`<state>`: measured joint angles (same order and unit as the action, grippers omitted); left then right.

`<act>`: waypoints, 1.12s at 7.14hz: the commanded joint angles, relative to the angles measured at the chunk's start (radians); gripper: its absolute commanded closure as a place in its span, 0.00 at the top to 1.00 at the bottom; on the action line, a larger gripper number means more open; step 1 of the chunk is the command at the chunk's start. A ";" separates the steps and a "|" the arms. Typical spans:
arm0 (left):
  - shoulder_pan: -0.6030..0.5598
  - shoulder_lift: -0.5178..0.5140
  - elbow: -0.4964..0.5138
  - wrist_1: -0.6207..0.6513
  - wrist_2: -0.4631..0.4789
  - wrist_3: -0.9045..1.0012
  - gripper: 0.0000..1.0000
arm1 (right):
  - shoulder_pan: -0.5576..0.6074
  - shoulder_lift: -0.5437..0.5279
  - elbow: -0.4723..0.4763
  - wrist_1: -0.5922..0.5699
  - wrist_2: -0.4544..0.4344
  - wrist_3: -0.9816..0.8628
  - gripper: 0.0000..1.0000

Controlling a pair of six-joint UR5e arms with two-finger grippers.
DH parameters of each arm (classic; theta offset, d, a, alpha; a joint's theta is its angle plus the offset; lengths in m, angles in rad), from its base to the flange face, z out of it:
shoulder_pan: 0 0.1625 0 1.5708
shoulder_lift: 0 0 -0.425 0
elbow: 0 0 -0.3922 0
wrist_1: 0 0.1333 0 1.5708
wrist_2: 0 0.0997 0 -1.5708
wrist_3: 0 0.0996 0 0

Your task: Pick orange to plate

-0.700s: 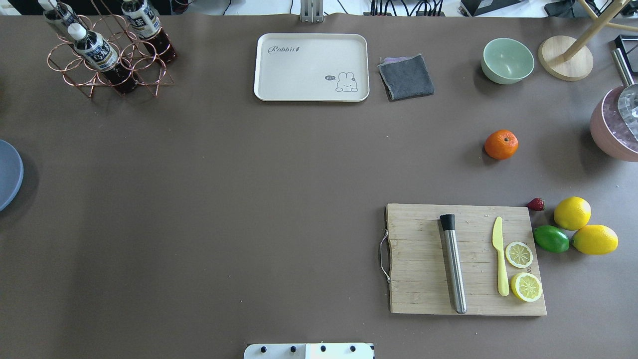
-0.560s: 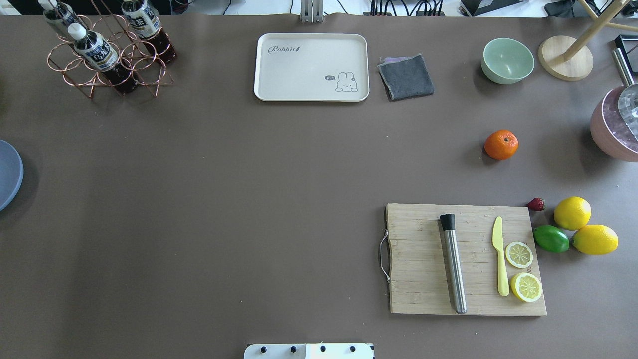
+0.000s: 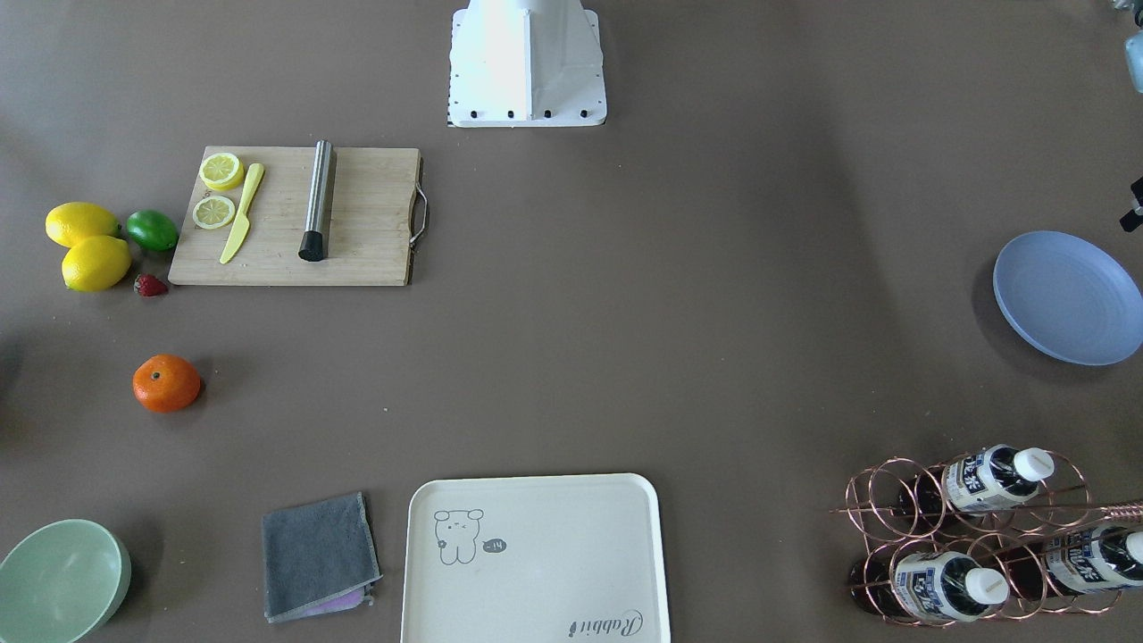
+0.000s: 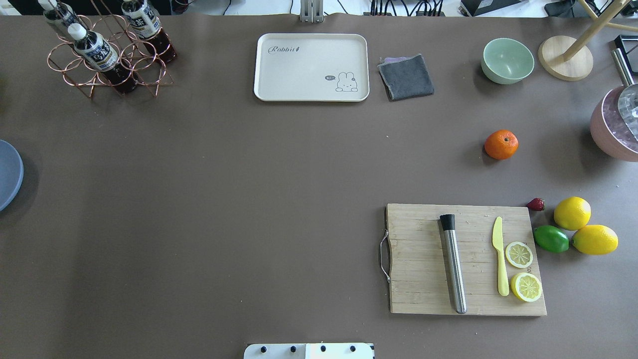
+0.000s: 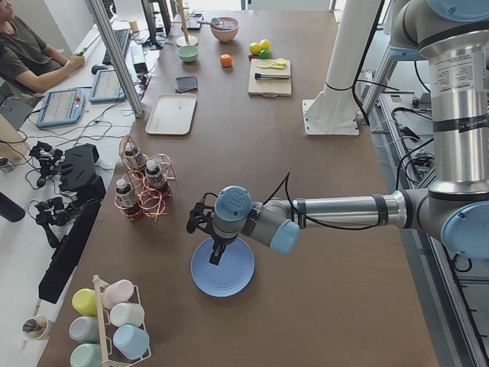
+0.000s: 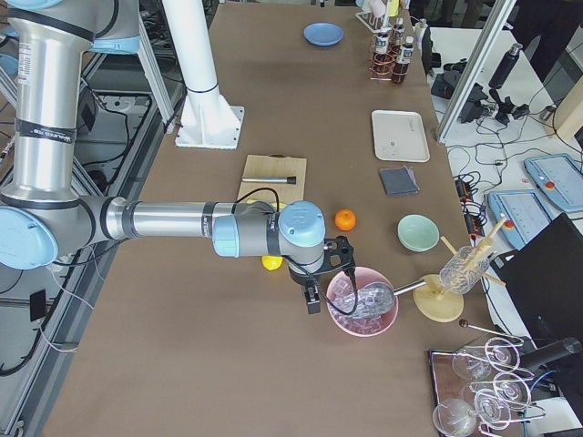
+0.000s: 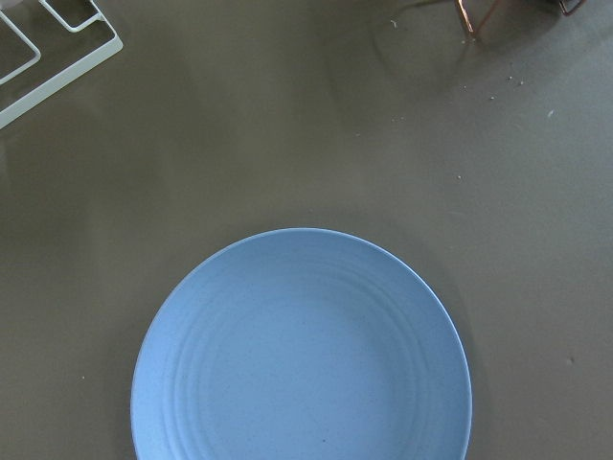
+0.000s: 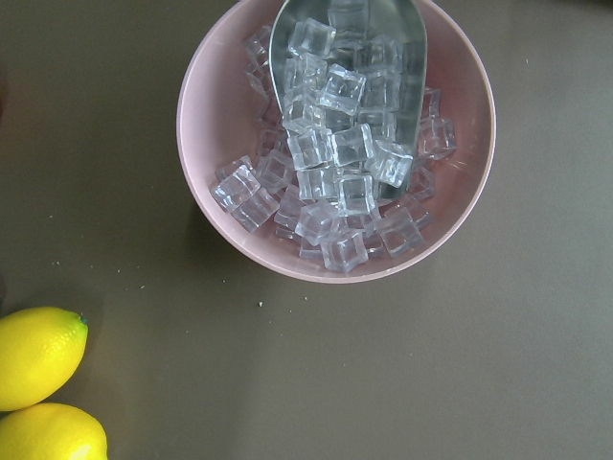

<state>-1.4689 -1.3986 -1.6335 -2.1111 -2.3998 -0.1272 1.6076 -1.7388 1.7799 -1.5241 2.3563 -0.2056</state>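
The orange (image 4: 501, 144) sits alone on the brown table, right of centre, and also shows as the orange (image 3: 166, 383) in the front view. The periwinkle plate (image 3: 1067, 297) lies empty at the table's far left end; in the overhead view only an edge of the plate (image 4: 7, 174) shows. My left gripper (image 5: 216, 251) hangs high above the plate (image 5: 222, 266), and the left wrist view looks straight down on the plate (image 7: 302, 350). My right gripper (image 6: 312, 299) hovers beside the pink ice bowl, apart from the orange (image 6: 345, 219). For both grippers the fingers are open.
A pink bowl (image 8: 206, 96) of ice cubes with a metal scoop stands at the right end. Two lemons (image 4: 572, 213), a lime (image 4: 551, 239) and a cutting board (image 4: 418, 259) lie nearer me than the orange. A cream tray (image 4: 309, 65), grey cloth (image 4: 406, 76), green bowl (image 4: 507, 60) and bottle rack (image 4: 107, 65) line the far edge.
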 commanded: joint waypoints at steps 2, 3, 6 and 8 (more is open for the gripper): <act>0.041 0.015 0.007 -0.018 0.005 -0.008 0.98 | 0.000 -0.002 -0.001 0.001 0.000 0.000 1.00; 0.041 0.015 0.009 -0.018 0.005 -0.006 0.98 | 0.000 -0.002 -0.001 0.001 0.000 0.000 1.00; 0.041 0.024 0.000 -0.021 -0.002 -0.008 0.98 | 0.000 -0.004 -0.001 0.005 0.001 0.000 1.00; 0.039 0.024 0.001 -0.021 0.004 -0.006 0.98 | -0.002 -0.015 0.000 0.009 0.009 0.000 1.00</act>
<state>-1.4283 -1.3753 -1.6291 -2.1314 -2.3980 -0.1347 1.6072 -1.7497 1.7804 -1.5168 2.3601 -0.2055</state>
